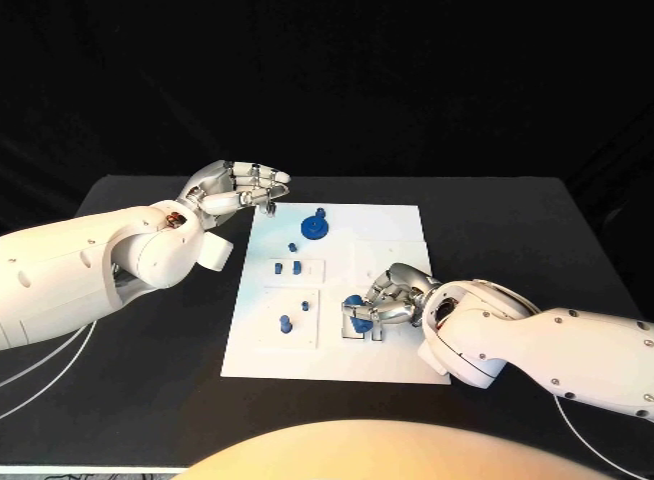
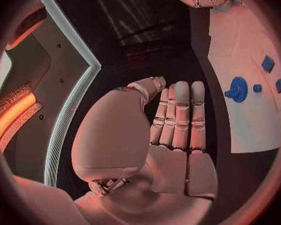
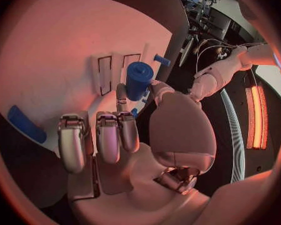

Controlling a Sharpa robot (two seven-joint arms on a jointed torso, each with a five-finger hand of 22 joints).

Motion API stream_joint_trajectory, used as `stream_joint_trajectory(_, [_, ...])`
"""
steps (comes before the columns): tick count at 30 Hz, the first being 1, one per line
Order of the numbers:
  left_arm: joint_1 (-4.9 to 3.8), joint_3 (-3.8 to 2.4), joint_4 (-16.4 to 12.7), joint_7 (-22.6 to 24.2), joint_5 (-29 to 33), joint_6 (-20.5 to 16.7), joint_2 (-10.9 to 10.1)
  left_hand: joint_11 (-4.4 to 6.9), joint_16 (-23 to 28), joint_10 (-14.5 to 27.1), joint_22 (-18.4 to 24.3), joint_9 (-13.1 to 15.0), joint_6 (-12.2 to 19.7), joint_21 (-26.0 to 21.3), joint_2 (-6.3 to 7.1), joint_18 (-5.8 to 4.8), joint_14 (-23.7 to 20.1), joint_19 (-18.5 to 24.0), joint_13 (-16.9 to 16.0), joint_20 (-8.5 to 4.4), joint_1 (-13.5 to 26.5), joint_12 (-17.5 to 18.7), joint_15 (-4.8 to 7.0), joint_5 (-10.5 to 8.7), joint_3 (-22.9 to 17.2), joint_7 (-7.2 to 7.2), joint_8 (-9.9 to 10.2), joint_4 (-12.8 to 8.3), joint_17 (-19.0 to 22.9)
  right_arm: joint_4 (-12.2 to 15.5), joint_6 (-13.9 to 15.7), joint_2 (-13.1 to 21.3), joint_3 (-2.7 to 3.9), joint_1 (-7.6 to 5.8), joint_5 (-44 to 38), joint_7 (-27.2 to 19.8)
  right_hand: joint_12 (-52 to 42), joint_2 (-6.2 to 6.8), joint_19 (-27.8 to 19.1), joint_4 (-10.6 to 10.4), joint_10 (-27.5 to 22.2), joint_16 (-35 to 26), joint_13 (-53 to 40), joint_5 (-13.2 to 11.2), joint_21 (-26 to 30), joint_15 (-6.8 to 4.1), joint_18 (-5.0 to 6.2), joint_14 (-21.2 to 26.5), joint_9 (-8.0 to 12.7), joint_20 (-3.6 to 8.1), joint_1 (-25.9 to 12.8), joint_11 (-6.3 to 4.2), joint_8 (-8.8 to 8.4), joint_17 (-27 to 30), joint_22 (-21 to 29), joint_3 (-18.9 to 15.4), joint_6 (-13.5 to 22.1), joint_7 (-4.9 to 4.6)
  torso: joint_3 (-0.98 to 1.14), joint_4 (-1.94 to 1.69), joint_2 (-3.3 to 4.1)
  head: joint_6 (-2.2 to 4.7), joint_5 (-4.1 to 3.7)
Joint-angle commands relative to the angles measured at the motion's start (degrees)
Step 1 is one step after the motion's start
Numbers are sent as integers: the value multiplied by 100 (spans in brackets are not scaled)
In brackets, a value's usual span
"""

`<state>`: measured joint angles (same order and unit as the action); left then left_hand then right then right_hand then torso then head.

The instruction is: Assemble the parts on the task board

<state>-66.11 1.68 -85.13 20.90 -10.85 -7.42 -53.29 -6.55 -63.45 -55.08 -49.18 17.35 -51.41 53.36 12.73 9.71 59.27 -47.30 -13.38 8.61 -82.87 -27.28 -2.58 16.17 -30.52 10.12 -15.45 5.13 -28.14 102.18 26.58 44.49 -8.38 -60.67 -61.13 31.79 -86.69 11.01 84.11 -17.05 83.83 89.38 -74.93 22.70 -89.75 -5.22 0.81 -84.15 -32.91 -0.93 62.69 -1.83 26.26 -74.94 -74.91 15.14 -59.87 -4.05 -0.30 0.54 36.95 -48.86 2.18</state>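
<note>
The white task board (image 1: 392,235) lies in the middle of the black table. My right hand (image 1: 385,303) hovers over the board's near right part and pinches a blue cylinder part (image 3: 139,80) between thumb and finger, close to two dark rectangular slots (image 3: 105,75). The same part (image 1: 359,319) shows under the hand in the head view. My left hand (image 1: 241,185) floats at the board's far left corner, fingers (image 2: 181,115) partly curled and holding nothing. A round blue part (image 1: 316,228) stands on the far end of the board (image 2: 253,120).
Several small blue parts sit along the board's left half, among them a pair (image 1: 285,267) and a longer piece (image 1: 285,323). The right wrist view shows a long blue part (image 3: 25,125) on the board (image 3: 53,45). Black table (image 1: 529,230) surrounds the board.
</note>
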Motion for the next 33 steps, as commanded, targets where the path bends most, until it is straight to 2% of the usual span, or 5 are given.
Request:
stream_joint_trajectory(1, [-2,-3,-18,29,32,85,7,9,15,25,-5,3,-11,1,-43,78,-38,20,7,0,-10,-24,-1,34,4,-9,-23,-25,5,-48,-247,-46,-12,16,-373,137,6,-5,589,46,461,9,-1277,-65,-25,-38,-81,-556,35,34,9,-34,-35,-1368,-1509,81,-202,217,3,8,1,-15,9])
stream_joint_trajectory(18, [-2,-3,-21,17,32,84,-14,11,15,25,-10,4,-19,6,-51,78,-39,21,8,-2,-11,-27,2,35,-1,-11,-27,-29,6,-78,-691,-78,-22,19,-579,327,41,12,589,25,450,-2,-1268,-405,-25,-25,-81,-551,27,22,-297,-20,26,-1343,-1509,-191,-170,205,3,8,-1,-44,31])
stream_joint_trajectory(22, [-2,-3,-23,13,32,83,-20,15,19,26,-29,3,-31,25,-77,80,-46,23,13,-10,-43,-33,9,47,-35,-12,-32,-60,10,-77,-673,-79,-23,20,-608,331,56,-67,589,23,447,-4,-1269,-153,-25,-28,-81,-550,17,24,-606,-22,74,-1341,-1509,-450,-151,209,2,8,0,-48,36])
stream_joint_trajectory(28, [-2,-3,-15,12,34,76,-23,14,23,28,-43,0,-30,41,-83,80,-50,26,16,-15,-58,-35,10,52,-54,-9,-30,-79,13,-67,-595,-87,-23,23,-703,298,88,-381,589,8,442,-9,-1271,-991,-25,-23,-81,-549,-4,15,-866,-16,186,-1334,-1509,-1486,-99,206,2,8,0,-29,38])
stream_joint_trajectory(33, [-2,-3,-8,9,40,69,-31,11,24,30,-48,-2,-24,46,-79,79,-51,27,18,-16,-50,-35,9,50,-56,-5,-25,-79,14,-43,-538,-75,-23,25,-770,249,114,-432,589,-2,436,-7,-1267,-1341,-25,-18,-81,-551,1,11,-1007,-13,227,-1342,-1509,-2037,-78,200,4,4,1,-22,48])
